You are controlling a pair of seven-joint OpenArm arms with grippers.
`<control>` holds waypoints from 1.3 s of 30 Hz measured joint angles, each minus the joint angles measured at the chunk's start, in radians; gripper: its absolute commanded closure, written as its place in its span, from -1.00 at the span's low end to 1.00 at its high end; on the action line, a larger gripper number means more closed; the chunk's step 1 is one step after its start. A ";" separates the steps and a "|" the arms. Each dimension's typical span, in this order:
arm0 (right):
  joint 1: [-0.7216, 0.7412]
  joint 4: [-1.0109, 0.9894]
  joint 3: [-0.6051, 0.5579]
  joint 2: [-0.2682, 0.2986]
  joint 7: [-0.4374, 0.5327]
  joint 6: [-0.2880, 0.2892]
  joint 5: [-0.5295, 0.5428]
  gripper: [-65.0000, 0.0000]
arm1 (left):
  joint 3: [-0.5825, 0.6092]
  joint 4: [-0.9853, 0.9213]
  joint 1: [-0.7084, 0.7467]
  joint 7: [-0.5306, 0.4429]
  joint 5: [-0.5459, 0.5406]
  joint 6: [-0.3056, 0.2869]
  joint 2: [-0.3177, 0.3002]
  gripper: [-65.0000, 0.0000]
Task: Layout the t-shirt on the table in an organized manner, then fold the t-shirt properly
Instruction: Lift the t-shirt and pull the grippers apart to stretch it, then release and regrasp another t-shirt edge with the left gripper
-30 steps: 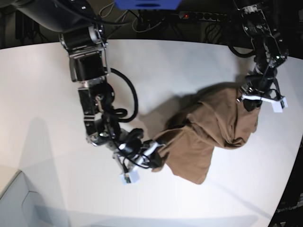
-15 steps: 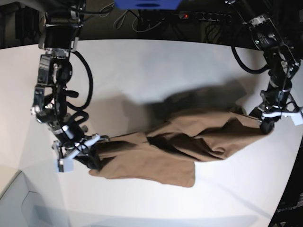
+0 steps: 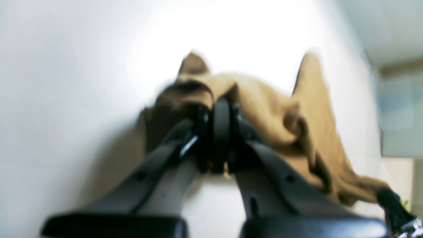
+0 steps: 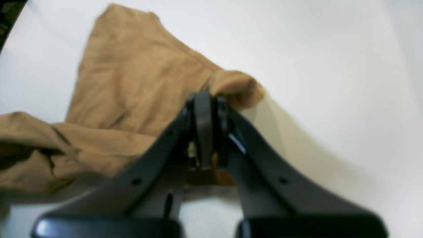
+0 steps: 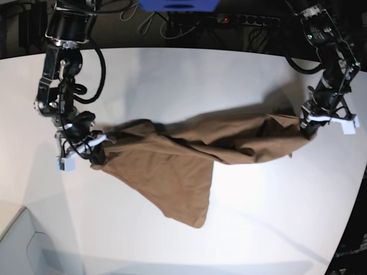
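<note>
The tan-brown t-shirt (image 5: 189, 154) hangs stretched across the middle of the white table (image 5: 189, 80), one flap drooping toward the front. My right gripper (image 5: 98, 153), on the base view's left, is shut on the t-shirt's left end (image 4: 236, 86). My left gripper (image 5: 308, 127), at the base view's right, is shut on the opposite end (image 3: 198, 86). In both wrist views the black fingers (image 3: 220, 132) (image 4: 202, 129) are pressed together with cloth (image 4: 132, 76) bunched at the tips. Neckline and tag are not visible.
Cables and a power strip (image 5: 246, 20) lie behind the table's curved far edge. A blue object (image 5: 178, 4) sits at the top centre. The table's edge curves away at the right (image 5: 352, 212) and a pale floor area shows at lower left (image 5: 14, 246).
The right arm has drawn away from the left and moved toward the back, pulling the bunched t-shirt out into a long stretched band. The right gripper travelled far to the left.
</note>
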 measured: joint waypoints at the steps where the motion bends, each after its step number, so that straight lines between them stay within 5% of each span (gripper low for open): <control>1: 0.002 -0.022 0.000 0.000 0.002 0.000 -0.002 1.00 | 0.000 0.020 0.019 0.000 0.001 0.000 0.001 0.99; 4: 0.013 -0.061 0.000 -0.001 -0.001 0.000 -0.004 1.00 | 0.000 0.108 0.052 -0.010 0.008 -0.006 0.002 0.99; 10: 0.058 -0.139 -0.001 0.000 0.005 0.000 -0.002 1.00 | 0.037 0.226 0.046 -0.026 0.013 -0.270 -0.014 0.99; 20: 0.071 -0.149 -0.006 0.000 0.006 0.000 -0.003 1.00 | 0.585 0.228 0.051 -0.009 0.013 -0.569 -0.287 0.99; 29: 0.069 -0.149 -0.005 -0.002 0.005 0.000 -0.003 1.00 | 1.155 0.221 -0.187 -0.011 0.012 -0.591 -0.526 0.99; 39: 0.065 -0.149 -0.005 -0.003 -0.003 0.000 -0.004 1.00 | 1.223 0.207 -0.247 -0.016 0.013 -0.591 -0.526 0.86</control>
